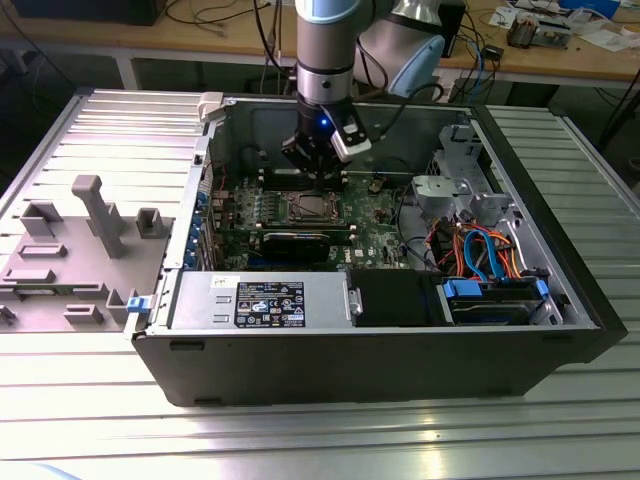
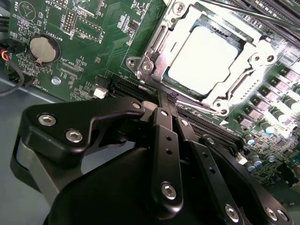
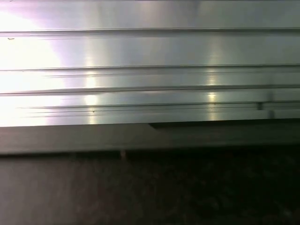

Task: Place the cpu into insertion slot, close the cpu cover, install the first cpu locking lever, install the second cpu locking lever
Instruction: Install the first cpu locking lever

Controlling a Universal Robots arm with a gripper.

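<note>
One cpu (image 2: 202,60) sits in the insertion slot (image 2: 154,44) with the cpu cover (image 2: 220,108) closed around it; the gripper (image 2: 165,101) hovers beside it, fingers (image 2: 164,140) pressed together, inside one computer case (image 1: 400,360) on a ribbed metal desk (image 1: 100,140).

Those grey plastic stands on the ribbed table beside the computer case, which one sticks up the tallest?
The T-shaped post, standing near the middle of the grey fixtures at the exterior view's left. It rises well above the low, boxy blocks around it, and its top carries a short crossbar.

The cpu (image 2: 202,55) lies in the insertion slot (image 2: 157,40) (cpu cover (image 2: 243,86) atop).
</note>
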